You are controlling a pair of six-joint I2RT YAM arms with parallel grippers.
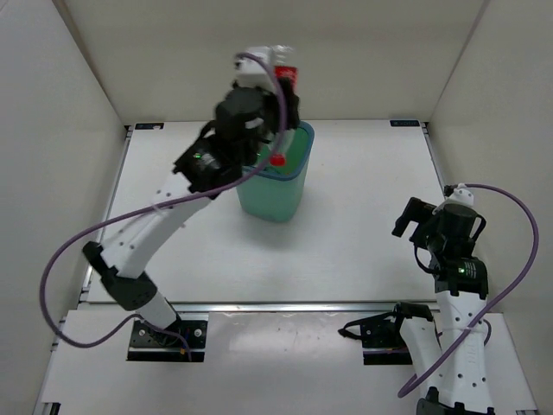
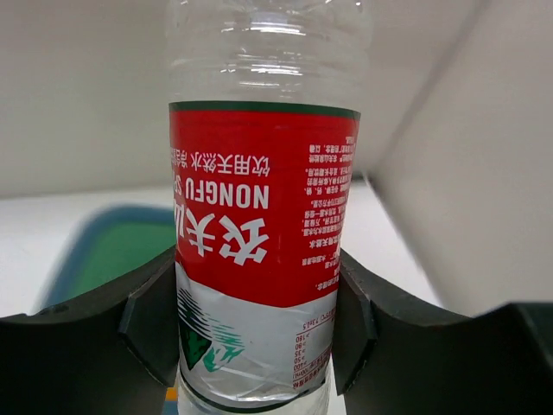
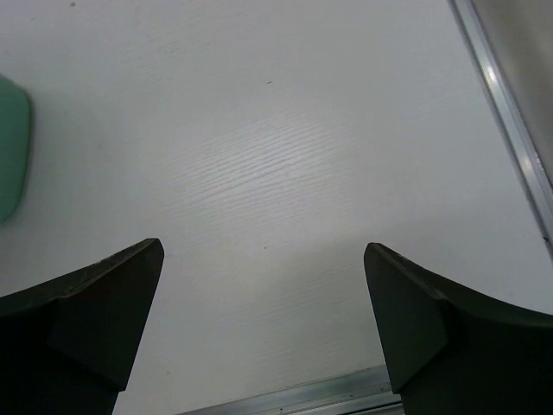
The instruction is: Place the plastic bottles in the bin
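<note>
Left gripper (image 2: 257,324): clamped on the red-labelled water bottle (image 2: 263,259), one finger on each side of its label.
Bottle: held in the air, its clear ribbed body reaching past the fingertips (print reads upside down in the wrist view).
Bin (image 1: 275,197): below the left gripper, mouth facing up.
Right gripper (image 3: 263,320): jaws wide apart, nothing between them, bare table (image 3: 285,173) beneath; the bin is well off to its left.

white table (image 1: 363,225), plain white enclosure walls (image 1: 52,104), metal rail (image 1: 285,306) along the table's near edge
</note>
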